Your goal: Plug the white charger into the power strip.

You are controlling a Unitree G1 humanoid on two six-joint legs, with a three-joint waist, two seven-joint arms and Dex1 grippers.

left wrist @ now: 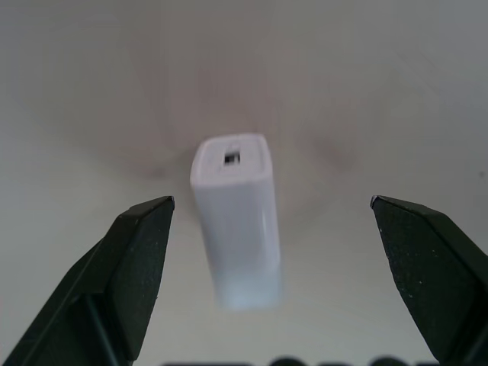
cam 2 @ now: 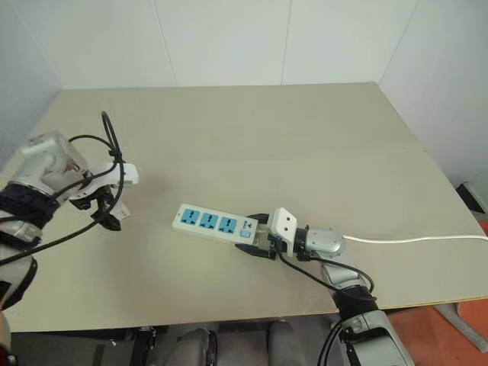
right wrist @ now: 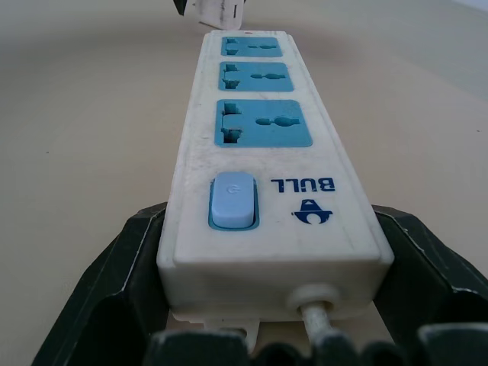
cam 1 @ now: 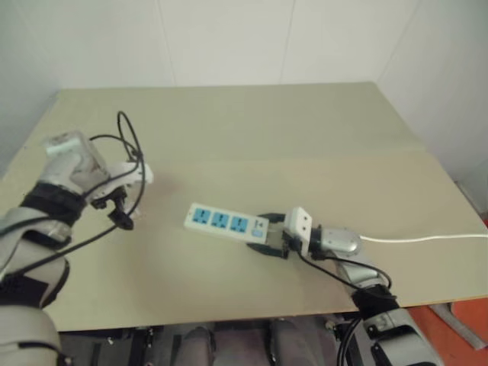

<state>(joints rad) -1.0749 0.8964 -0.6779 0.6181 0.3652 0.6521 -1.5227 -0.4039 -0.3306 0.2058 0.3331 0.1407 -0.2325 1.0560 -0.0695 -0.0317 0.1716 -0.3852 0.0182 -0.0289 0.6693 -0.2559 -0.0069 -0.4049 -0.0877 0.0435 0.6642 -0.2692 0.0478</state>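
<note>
Bare table surrounds the charger; fingers flank it with room.

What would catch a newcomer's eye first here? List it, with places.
The power strip with three blue sockets lies near the table's front edge, its switch end clamped in the right gripper. Toward the table's left side, the open left gripper hangs over the white charger, fingers either side.

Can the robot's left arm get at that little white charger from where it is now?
Probably yes. The left gripper hangs right above the white charger, fingers wide open on either side, and nothing lies between them. The right gripper is apart, clamped on the power strip.
</note>
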